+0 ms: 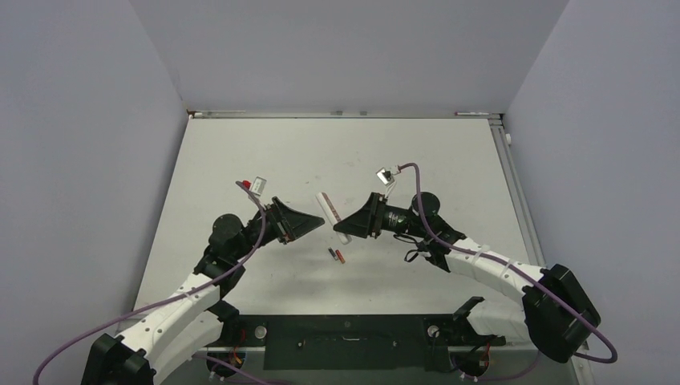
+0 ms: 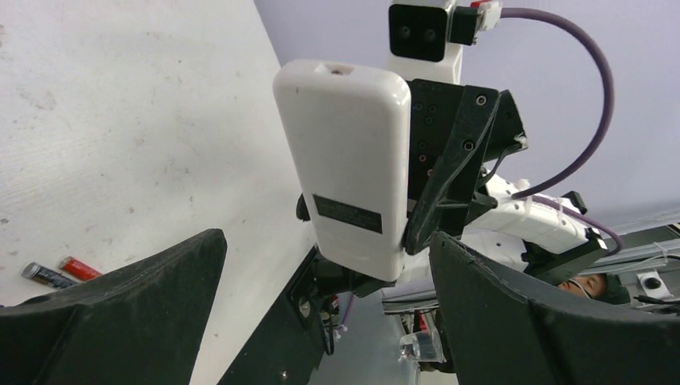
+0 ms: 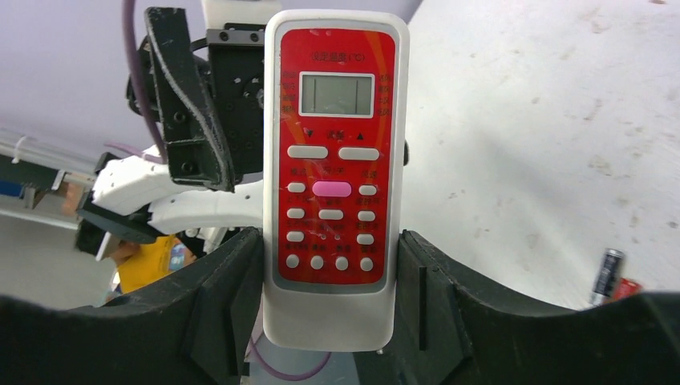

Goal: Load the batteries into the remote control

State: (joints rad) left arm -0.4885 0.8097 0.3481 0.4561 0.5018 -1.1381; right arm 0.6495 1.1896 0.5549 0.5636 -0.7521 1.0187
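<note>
Evidently mid-setup | right gripper [image 3: 330,277] clamped the remote control [image 3: 337,176], back toward left gripper [image 1: 317,225], which gaped empty | batteries [image 1: 337,257] lay on table [image 1: 240,160] | next probably needed: its back opened.

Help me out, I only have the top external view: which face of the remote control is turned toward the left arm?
Observer: Its plain white back. The left wrist view shows the remote control from behind, with a small black label on it.
Operator: Does the right arm actually grip it?
Observer: Yes. The right gripper has its jaws pressed against both long edges of the lower end, and the red button face is turned toward its own camera.
Operator: Is the left arm touching it?
Observer: No. The left gripper has its jaws wide apart, and the remote control sits beyond the tips, not in contact.
</note>
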